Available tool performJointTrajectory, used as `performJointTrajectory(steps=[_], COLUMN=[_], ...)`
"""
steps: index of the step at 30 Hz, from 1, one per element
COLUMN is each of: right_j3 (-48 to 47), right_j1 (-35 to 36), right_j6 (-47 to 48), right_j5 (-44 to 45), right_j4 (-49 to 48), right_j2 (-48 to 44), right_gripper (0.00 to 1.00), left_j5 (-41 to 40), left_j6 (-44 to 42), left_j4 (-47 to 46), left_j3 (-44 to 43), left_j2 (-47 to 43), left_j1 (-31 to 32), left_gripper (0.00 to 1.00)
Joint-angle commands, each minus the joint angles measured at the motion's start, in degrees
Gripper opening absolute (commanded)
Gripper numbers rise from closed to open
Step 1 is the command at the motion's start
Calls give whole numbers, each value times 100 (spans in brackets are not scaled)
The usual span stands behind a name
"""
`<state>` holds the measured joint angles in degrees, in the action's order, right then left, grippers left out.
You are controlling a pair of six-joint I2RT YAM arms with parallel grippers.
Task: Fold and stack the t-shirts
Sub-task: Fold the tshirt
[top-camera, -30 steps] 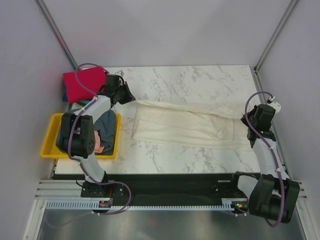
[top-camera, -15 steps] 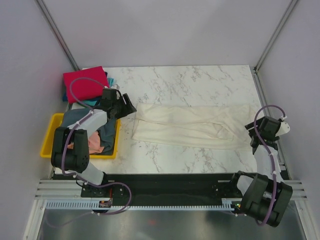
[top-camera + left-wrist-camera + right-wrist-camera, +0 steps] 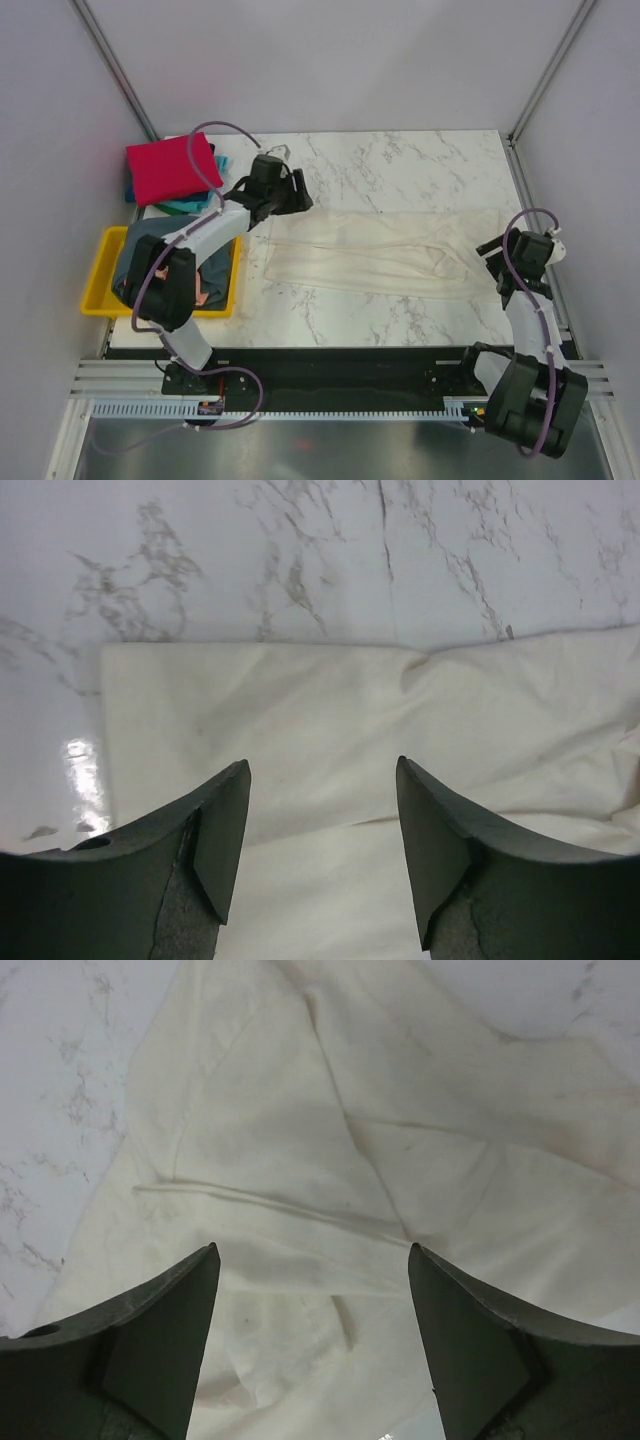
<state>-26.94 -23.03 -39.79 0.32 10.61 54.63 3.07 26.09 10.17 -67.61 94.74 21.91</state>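
Observation:
The cream-white t-shirt (image 3: 385,252) lies flat on the marble table as a long band folded lengthwise. My left gripper (image 3: 298,197) hangs open above its left end; in the left wrist view its gripper (image 3: 320,765) holds nothing and the cloth (image 3: 350,700) lies below. My right gripper (image 3: 492,250) is open over the right end, where the right wrist view shows its gripper (image 3: 312,1250) above rumpled cloth (image 3: 330,1140). A folded red t-shirt (image 3: 165,167) rests on a teal one (image 3: 188,206) at the far left.
A yellow tray (image 3: 95,300) at the left edge holds a slate grey-blue shirt (image 3: 140,242) and a salmon pink one (image 3: 203,292). Grey walls and metal posts close in the table on three sides. Bare marble (image 3: 400,165) lies behind the cream shirt.
Both grippers have gone from shut to open and let go of the cream shirt. The left gripper has swung right and back over the shirt's left end; the right one has drawn nearer.

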Motion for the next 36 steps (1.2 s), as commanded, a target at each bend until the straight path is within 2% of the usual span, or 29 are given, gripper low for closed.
performJointTrajectory(steps=[1,5,7,8,10,13,15,19,24,27,28,29,32,36], right_j3=[-57,-398,-723,-856,-1154,-2085,-3051,-4964,-6962,-8429,-9268,-9668,-10933,-11219], right_j1=[481,703,703,703,747,1071,1308,2073,3021,3391,3462,3532,3700,3753], right_j6=[-196,6,85,94,103,173,296,340,402,524,551,586,613,437], right_j5=[-225,-67,-67,-76,-128,-172,-216,-391,-673,-858,-910,-1041,-1279,-1114], right_j4=[-296,-489,-595,-630,-709,-535,-307,274,547,617,783,845,978,549], right_j2=[564,1750,2706,2711,3403,4466,5315,6400,7762,8772,9062,9596,10424,10665], right_gripper=[84,84,84,84,84,82,81,80,80,81,82,83,90,96], left_j5=[-96,-70,-113,-114,-149,-105,-18,193,772,1132,1195,1257,1310,1109], left_j6=[-210,45,89,116,177,414,704,1344,2338,3006,3234,3306,3438,3237], left_j4=[160,222,301,362,485,494,459,389,-50,-453,-507,-586,-613,193], left_j3=[-419,-463,-393,-367,-200,274,781,1636,2611,2841,2876,2903,2903,2439], left_j2=[764,1222,1345,1372,1389,1258,1022,555,-51,-253,-411,-534,-1034,-1510], left_j1=[357,550,586,586,586,586,647,1025,2201,2852,2958,3116,3258,3319], left_gripper=[66,64,63,63,63,63,63,63,63,64,64,64,65,66])
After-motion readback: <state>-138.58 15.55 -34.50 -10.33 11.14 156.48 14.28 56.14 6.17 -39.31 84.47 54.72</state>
